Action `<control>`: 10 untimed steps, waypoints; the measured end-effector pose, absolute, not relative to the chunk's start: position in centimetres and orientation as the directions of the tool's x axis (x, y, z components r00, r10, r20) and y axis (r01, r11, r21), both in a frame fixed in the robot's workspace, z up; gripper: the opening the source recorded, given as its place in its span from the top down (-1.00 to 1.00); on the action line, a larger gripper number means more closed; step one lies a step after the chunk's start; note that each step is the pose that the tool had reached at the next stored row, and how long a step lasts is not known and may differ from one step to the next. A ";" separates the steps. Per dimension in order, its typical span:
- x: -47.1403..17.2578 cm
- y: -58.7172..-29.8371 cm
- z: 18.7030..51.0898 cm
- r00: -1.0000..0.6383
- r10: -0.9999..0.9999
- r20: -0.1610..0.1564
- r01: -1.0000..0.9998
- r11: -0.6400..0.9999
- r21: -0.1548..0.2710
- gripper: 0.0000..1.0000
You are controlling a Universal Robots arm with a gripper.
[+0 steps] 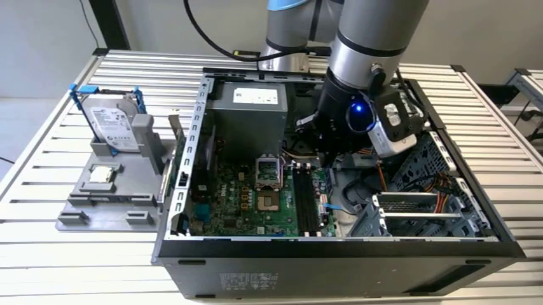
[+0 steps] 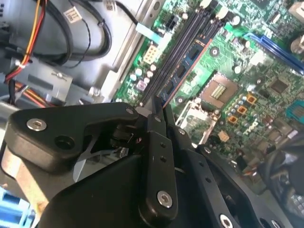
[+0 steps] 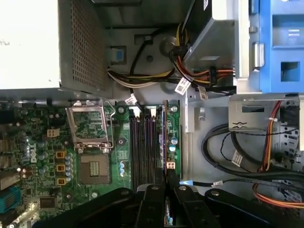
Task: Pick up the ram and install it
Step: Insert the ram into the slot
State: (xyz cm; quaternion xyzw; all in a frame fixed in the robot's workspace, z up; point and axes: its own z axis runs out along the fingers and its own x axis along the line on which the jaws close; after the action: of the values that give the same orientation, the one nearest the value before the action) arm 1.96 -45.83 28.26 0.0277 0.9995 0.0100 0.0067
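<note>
White slatted metal table [image 1: 85, 254] carries a black open computer case [image 1: 339, 267] lying on its side. The silver and grey robot arm [image 1: 373, 32] reaches down into the case from above. A grey perforated metal power supply [image 1: 250, 117] sits at the far end of the case, seen also in the first wrist view [image 3: 80, 47]. A green motherboard [image 1: 229, 197] covers the case floor.

On the exterior view's left, just beside the case, a grey plastic fixture [image 1: 102, 203] holds a silver hard drive [image 1: 114, 124] upright in a blue frame.

The black two-finger gripper [image 2: 159, 107] is low inside the case over the board, with its fingers clamped on one end of the ram [image 2: 185, 69], a thin dark circuit-board stick with black chips. In the first wrist view the gripper [image 3: 166, 183] holds the ram [image 3: 165, 137] edge-on. The ram runs parallel to the long black memory slots [image 3: 142, 142] and sits at the side of that row nearest the loose cables [image 3: 237, 156]. Can't tell whether it is seated in a slot or just above it.

A square metal processor socket [image 3: 92, 168] sits beside the slots, on the side away from the ram. Its silver retention frame is flipped open.
</note>
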 end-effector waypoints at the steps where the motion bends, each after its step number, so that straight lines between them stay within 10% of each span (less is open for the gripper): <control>1: 2.0 -46.0 28.1 -0.998 0.056 -0.013 0.055 0.998 0.020 1.00; 10: 2.1 -46.8 26.5 -0.998 0.054 -0.013 0.053 0.998 0.020 1.00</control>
State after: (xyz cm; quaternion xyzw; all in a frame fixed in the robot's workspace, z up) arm 2.11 -46.79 26.46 0.0267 0.9996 0.0099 0.0066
